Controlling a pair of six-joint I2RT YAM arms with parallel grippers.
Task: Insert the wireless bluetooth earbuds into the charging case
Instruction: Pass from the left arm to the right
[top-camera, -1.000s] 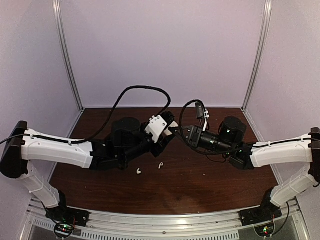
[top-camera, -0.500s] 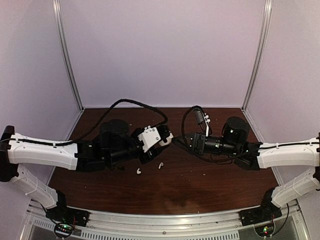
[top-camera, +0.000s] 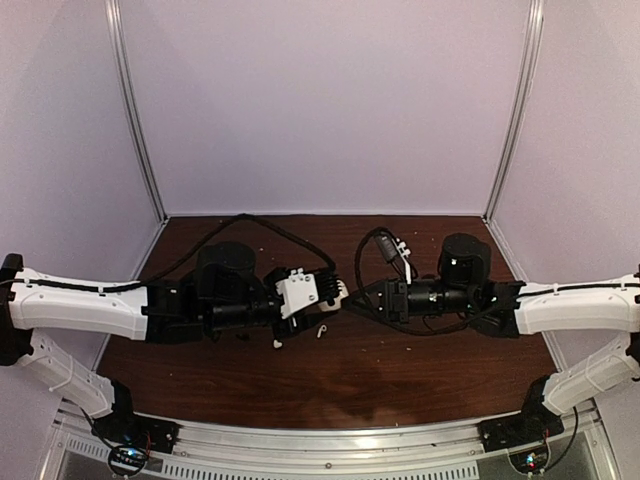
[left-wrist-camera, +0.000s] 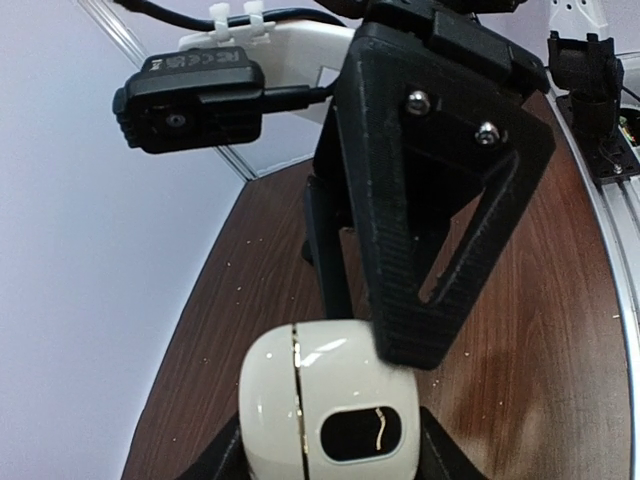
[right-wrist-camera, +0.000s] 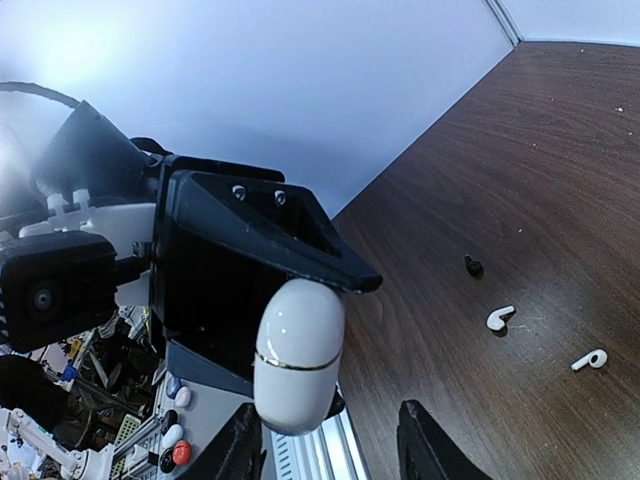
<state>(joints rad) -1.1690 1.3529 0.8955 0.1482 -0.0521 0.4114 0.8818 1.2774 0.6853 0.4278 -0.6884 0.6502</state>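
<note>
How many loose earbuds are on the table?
3. A black earbud, a first white earbud beside it, a second white earbud farther out, all on the table; more may be hidden.

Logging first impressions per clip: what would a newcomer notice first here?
Over the middle of the table, the left gripper holds a white charging case up to the open right gripper, tip to tip. On the wood nearer the bases lie two white earbuds, with a black earbud close by.

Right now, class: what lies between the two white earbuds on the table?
Only bare table: in the right wrist view, nothing sits between one white earbud and the other white earbud. The black earbud lies off to one side.
</note>
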